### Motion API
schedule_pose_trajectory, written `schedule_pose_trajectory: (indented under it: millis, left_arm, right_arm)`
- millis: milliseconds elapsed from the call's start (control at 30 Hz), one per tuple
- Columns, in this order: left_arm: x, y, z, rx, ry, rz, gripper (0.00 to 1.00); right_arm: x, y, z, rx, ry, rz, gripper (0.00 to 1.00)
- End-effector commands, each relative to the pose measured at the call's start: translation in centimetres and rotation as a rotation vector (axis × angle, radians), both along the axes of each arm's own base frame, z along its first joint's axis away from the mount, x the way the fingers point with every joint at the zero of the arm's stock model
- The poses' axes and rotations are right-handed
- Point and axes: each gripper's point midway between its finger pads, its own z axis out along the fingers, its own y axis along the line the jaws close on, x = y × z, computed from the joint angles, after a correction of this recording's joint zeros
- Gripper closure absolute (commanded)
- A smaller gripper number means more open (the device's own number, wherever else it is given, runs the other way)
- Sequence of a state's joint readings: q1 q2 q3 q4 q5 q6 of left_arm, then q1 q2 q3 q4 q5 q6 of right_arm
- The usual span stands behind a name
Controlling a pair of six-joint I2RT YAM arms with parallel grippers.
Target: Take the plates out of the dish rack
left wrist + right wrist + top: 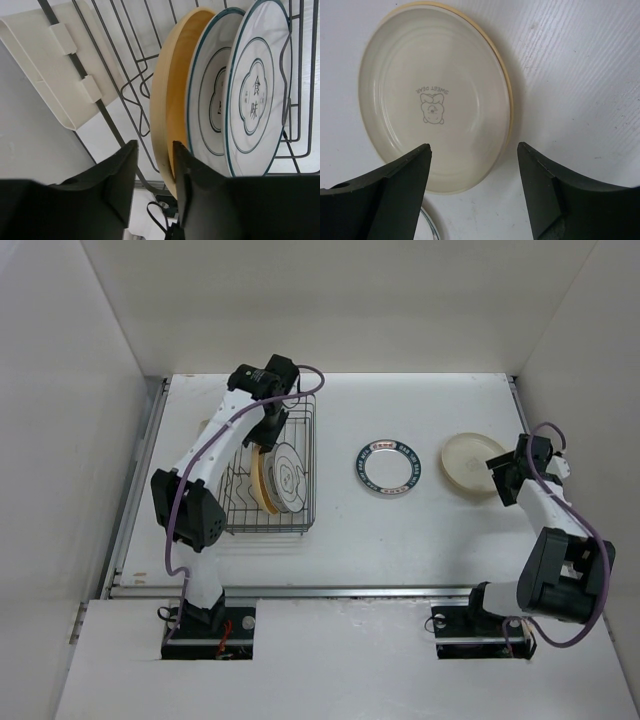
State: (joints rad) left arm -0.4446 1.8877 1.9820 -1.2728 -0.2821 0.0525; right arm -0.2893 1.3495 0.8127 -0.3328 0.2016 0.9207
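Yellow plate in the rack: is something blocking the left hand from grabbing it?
Nothing visible blocks it. The left gripper is closing, and the rim of the yellow plate sits right at the gap between its fingers. The white plates stand on the plate's other side, not in between.

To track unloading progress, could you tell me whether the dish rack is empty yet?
Not empty: the dish rack holds three plates on edge, one tan, two white.

Robot lab test cell, bare white tabletop (400, 540) boxed by plain white panels (330, 300) on three sides, left arm (205, 465) and right arm (548, 515) with loose purple cables bolted at its near edge, metal rail (330, 590) along the front, wire dish rack (240, 510) and plates (388, 467) laid out.
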Motion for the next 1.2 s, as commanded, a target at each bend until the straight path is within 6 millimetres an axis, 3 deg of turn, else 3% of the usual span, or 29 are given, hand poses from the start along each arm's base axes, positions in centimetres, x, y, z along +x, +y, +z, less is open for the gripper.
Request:
schedule_pose_trajectory:
  millis: [0, 33, 167, 300, 433, 600, 833, 967, 1000, 1067, 1100, 1167]
  left_arm:
    - [-0.7, 1.2, 0.8, 0.034, -0.003, 0.013, 0.71]
    - [-0.8, 1.2, 0.3, 0.042, 0.014, 0.013, 0.81]
    - [-1.0, 1.3, 0.3, 0.046, 0.024, 0.012, 1.0]
    - [-0.7, 1.1, 0.4, 0.039, 0.014, 0.021, 1.0]
    - [0.9, 2.0, 3.1, 0.076, -0.102, 0.058, 1.0]
    - [3.4, 3.2, 9.9, 0.176, -0.36, 0.078, 1.0]
    - [4.3, 3.1, 14.0, 0.271, -0.53, 0.07, 1.0]
    - [5.0, 3.6, 16.8, 0.277, -0.649, 0.103, 1.0]
    - [5.7, 3.4, 17.5, 0.265, -0.696, 0.118, 1.0]
    - [6.1, 3.8, 19.4, 0.281, -0.757, 0.127, 1.0]
    - [6.4, 3.8, 20.0, 0.283, -0.784, 0.135, 1.0]
    - [7.1, 3.7, 22.5, 0.267, -0.884, 0.158, 1.0]
  right_arm:
    - [0.7, -0.6, 2.3, -0.046, -0.059, 0.014, 0.25]
    - [0.7, -0.6, 2.6, -0.049, -0.069, 0.013, 0.25]
    - [0.9, -0.5, 3.0, -0.051, -0.077, 0.026, 0.26]
    - [1.0, -0.4, 3.3, -0.047, -0.088, 0.032, 0.26]
    - [1.2, -0.5, 4.6, -0.067, -0.11, 0.045, 0.26]
    - [1.5, -0.2, 6.6, -0.081, -0.155, 0.053, 0.26]
    - [1.7, 0.7, 9.5, -0.123, -0.208, 0.096, 0.26]
    - [3.4, 3.2, 11.8, -0.154, -0.289, 0.249, 0.26]
    - [4.1, 5.5, 12.4, -0.136, -0.326, 0.349, 0.26]
    - [5.0, 8.3, 14.3, -0.169, -0.401, 0.503, 0.22]
    - [5.9, 11.3, 15.9, -0.159, -0.465, 0.62, 0.16]
    - [6.7, 14.1, 16.3, -0.169, -0.487, 0.744, 0.15]
